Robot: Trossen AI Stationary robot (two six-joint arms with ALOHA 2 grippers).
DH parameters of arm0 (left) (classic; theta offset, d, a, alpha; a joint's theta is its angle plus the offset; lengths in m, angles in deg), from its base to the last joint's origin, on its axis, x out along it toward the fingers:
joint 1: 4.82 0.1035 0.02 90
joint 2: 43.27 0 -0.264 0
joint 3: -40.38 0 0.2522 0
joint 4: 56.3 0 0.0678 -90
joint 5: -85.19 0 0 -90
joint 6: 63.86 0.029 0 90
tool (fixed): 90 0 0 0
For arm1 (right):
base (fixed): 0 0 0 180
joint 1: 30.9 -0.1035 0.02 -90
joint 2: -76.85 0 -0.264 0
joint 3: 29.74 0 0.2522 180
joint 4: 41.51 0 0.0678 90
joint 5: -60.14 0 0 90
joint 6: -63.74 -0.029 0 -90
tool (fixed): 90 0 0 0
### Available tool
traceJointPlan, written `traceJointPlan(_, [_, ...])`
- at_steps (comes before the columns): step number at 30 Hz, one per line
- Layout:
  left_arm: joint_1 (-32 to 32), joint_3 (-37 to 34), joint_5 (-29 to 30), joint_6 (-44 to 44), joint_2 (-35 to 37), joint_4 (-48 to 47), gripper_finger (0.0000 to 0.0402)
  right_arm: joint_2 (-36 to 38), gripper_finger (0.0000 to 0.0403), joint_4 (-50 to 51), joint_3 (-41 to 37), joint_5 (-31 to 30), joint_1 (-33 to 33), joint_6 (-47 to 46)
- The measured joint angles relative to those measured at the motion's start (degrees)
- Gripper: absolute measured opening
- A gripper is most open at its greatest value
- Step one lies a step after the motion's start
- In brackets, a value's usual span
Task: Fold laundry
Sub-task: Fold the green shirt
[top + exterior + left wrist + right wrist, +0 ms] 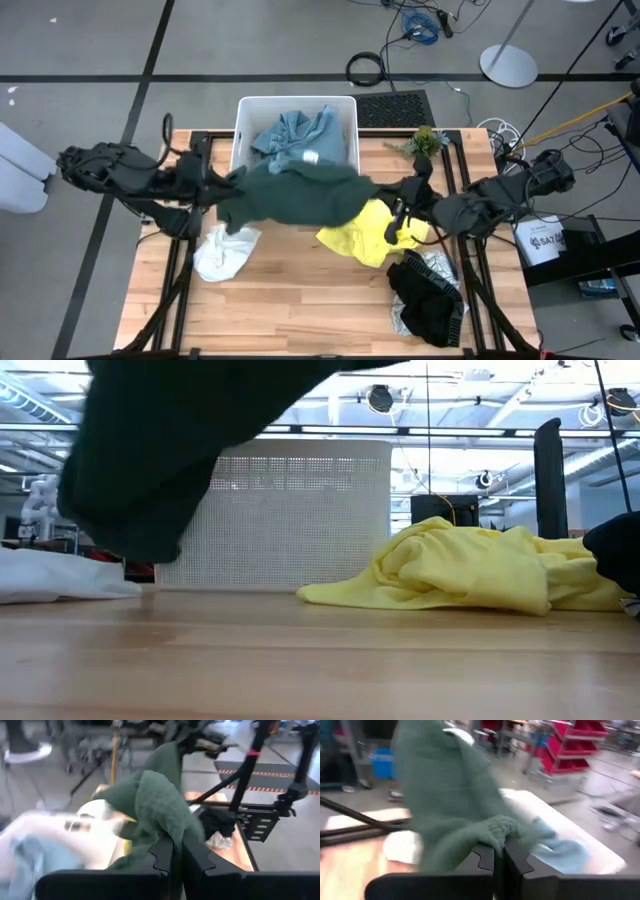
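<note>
Above my wooden surface [300, 300], dark green garment [295, 195] stretched between my left hand [177, 851] and right hand [499, 856], both clamped on it, yellow garment [375, 235] lying below.

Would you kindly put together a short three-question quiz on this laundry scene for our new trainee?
1. True or false: the dark green garment lies flat on the table.
2. Which garment lies in the white tub? A) yellow B) light blue C) black
3. Fill in: the left gripper and the right gripper both have their fingers ____ on the green garment.

Key
1. False: it hangs stretched between the two grippers, above the table.
2. B: the light blue garment is in the tub; the yellow garment and the black garment lie on the table.
3. Shut.
</note>
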Motion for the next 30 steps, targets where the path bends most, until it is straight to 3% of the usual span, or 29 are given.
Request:
traceJointPlan(2, [0.1, -0.4, -1.8, -3.3, 0.1, -3.6, 0.0027, -0.8, 0.0000, 4.2, 0.0, 6.1, -0.2, -3.0])
traceJointPlan(4, [-0.6, -2.5, -5.5, -6.6, -0.2, -7.4, 0.0027, -2.7, 0.0000, 8.1, 0.0, 17.0, -0.4, -6.8])
traceJointPlan(6, [-2.2, -6.5, -7.6, -10.9, -0.5, -10.8, 0.0027, -5.9, 0.0000, 12.3, 0.0, 25.9, -1.5, -11.6])
traceJointPlan(8, [-4.3, -12.4, -7.7, -15.1, -1.0, -10.7, 0.0027, -10.0, 0.0000, 16.2, 0.0, 30.8, -3.2, -16.8])
traceJointPlan(17, [-17.1, -38.1, -9.5, -26.6, -6.9, 12.9, 0.0013, -31.2, 0.0015, 20.4, 0.0, 43.5, -8.3, -32.7])
traceJointPlan(24, [-22.7, -41.3, -8.1, -33.3, -16.8, 19.9, 0.0012, -41.6, 0.0104, 20.1, -0.1, 56.7, -7.8, -39.7])
traceJointPlan(30, [-24.2, -41.3, -8.8, -34.8, -22.5, 23.1, 0.0010, -41.2, 0.0201, 19.5, -0.1, 64.2, -5.8, -39.5])
